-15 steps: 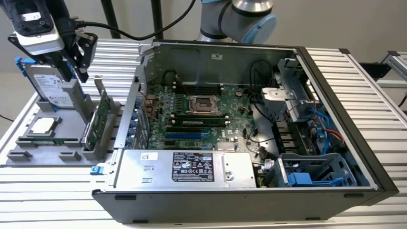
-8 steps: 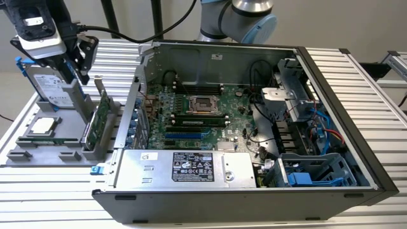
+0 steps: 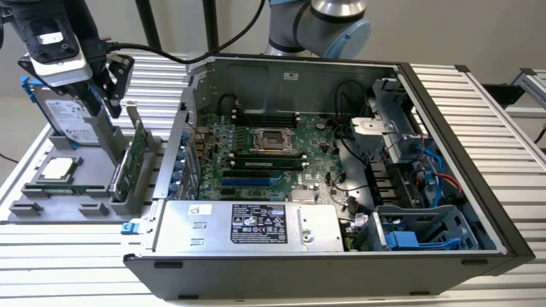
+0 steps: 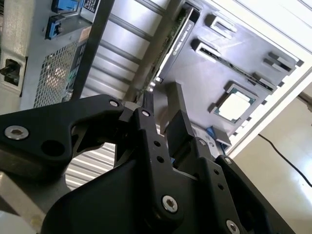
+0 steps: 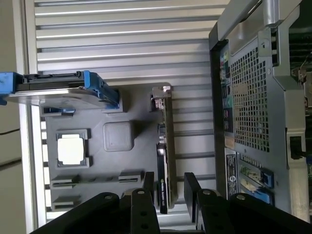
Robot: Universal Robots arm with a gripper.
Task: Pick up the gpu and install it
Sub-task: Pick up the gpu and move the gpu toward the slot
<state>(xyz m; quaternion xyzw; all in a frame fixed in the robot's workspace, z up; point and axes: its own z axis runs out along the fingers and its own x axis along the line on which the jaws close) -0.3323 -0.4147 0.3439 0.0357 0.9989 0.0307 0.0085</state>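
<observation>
- The arm (image 3: 337, 22) shows a grey joint with a light-blue cap at the top of the exterior view.
- The wrist (image 3: 53, 45) sits at the exterior view's upper left, aimed downward.
- The black gripper (image 3: 115, 80) hangs below the wrist, tips down.
- In both wrist views its two fingers (image 5: 148, 183) stand parallel with a clear gap between them.

Open computer case (image 3: 324, 275) lies on its side on the slatted table (image 3: 68, 256), with the motherboard (image 3: 316, 169) exposed and the power supply (image 3: 247, 225) against the front wall. At the exterior view's left, a grey tray (image 3: 51, 211) sits just beside the case. A hard drive (image 3: 68, 118) with blue rails stands upright in the tray. A processor chip (image 3: 57, 168) lies flat in a recess.
</observation>
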